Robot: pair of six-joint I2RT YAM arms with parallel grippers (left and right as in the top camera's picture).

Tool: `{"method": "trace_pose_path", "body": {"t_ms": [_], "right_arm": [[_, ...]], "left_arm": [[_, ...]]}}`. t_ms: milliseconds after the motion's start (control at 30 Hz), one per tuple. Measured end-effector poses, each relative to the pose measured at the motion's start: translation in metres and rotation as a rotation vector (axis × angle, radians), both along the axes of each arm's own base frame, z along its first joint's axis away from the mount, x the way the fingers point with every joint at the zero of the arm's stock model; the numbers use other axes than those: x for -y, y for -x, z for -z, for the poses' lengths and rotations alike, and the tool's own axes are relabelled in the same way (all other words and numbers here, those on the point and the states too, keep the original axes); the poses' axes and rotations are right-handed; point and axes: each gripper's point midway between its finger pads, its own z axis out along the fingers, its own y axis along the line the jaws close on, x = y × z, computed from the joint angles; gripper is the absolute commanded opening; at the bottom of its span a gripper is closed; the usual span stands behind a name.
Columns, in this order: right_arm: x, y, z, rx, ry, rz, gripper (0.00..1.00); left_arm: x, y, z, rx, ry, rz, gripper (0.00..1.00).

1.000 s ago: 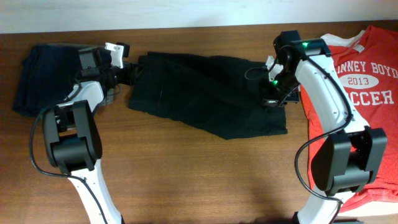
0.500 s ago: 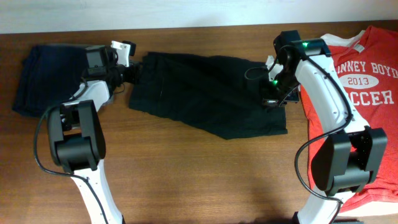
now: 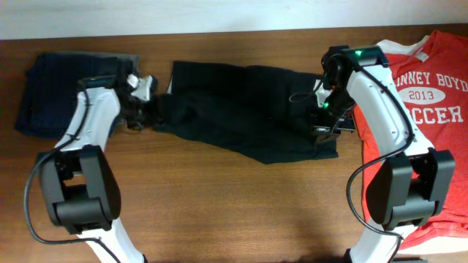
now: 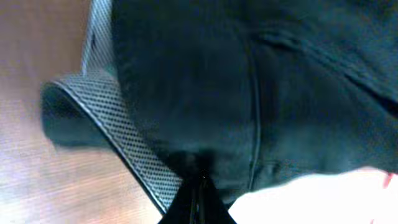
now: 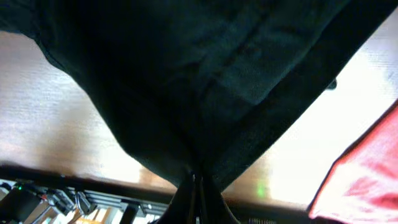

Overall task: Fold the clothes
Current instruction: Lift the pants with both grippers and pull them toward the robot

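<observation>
Black shorts [image 3: 241, 109], ends apparently in left gripper [image 4: 200, 182] and right gripper [image 5: 196, 179]

Shorts [image 3: 248, 109]: plain black.
Trim [image 4: 118, 140]: whitish-grey, fine mesh weave.
T-shirt [image 3: 435, 88]: red, white lettering.
Pile [image 3: 47, 98]: navy, perhaps grey along top edge.
Table [image 3: 234, 212]: brown wood grain.
Arms [image 3: 380, 95]: white, black joints.

Even overhead light; wrist views blurred, glaring.
</observation>
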Motion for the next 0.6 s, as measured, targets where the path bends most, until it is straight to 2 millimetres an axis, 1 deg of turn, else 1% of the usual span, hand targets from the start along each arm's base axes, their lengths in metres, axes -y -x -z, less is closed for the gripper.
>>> {"method": "trace_pose_path", "body": {"t_ms": [33, 67, 167, 200, 233, 267, 300, 333, 367, 400, 433, 500, 533, 567, 600], "right_arm": [[0.000, 0.003, 0.008, -0.012, 0.003, 0.011, 0.04], [0.001, 0.011, 0.023, -0.044, 0.009, 0.022, 0.04], [0.002, 0.026, 0.070, -0.072, 0.015, 0.035, 0.04], [0.002, 0.030, 0.087, -0.065, 0.016, 0.037, 0.04], [0.004, 0.041, 0.109, -0.081, 0.018, 0.040, 0.04], [0.004, 0.042, 0.114, -0.074, 0.019, 0.048, 0.04], [0.003, 0.036, 0.124, -0.031, 0.016, 0.056, 0.04], [0.003, 0.036, 0.131, -0.018, 0.015, 0.059, 0.04], [0.002, 0.034, 0.134, 0.004, 0.008, 0.061, 0.04], [0.001, 0.030, 0.134, 0.035, 0.001, 0.063, 0.04], [-0.002, 0.018, 0.134, 0.100, -0.018, 0.066, 0.04], [-0.006, -0.006, 0.133, 0.205, -0.046, 0.067, 0.04], [-0.008, -0.021, 0.133, 0.266, -0.056, 0.067, 0.04], [-0.009, -0.041, 0.131, 0.351, -0.058, 0.066, 0.04], [-0.007, -0.054, 0.130, 0.403, -0.049, 0.066, 0.04]], "left_arm": [[0.004, 0.012, 0.004, -0.048, -0.043, 0.020, 0.01], [0.010, 0.025, 0.008, -0.097, -0.086, 0.049, 0.01], [0.026, 0.035, 0.014, -0.113, -0.188, 0.126, 0.01], [0.028, 0.035, 0.016, -0.110, -0.216, 0.139, 0.01], [0.027, 0.037, 0.019, -0.117, -0.249, 0.137, 0.01], [0.020, 0.040, 0.027, -0.124, -0.308, 0.131, 0.01], [0.017, 0.040, 0.032, -0.122, -0.326, 0.122, 0.01], [0.012, 0.036, 0.043, -0.096, -0.345, 0.104, 0.01], [0.010, 0.037, 0.055, -0.085, -0.357, 0.094, 0.01], [0.008, 0.036, 0.067, -0.062, -0.362, 0.085, 0.01], [0.009, 0.027, 0.069, -0.004, -0.357, 0.072, 0.01], [0.010, 0.008, 0.069, 0.116, -0.352, 0.046, 0.01], [0.011, -0.007, 0.069, 0.199, -0.348, 0.030, 0.01], [0.011, -0.016, 0.068, 0.248, -0.349, 0.019, 0.01], [0.010, -0.026, 0.067, 0.298, -0.355, 0.003, 0.01]]}}
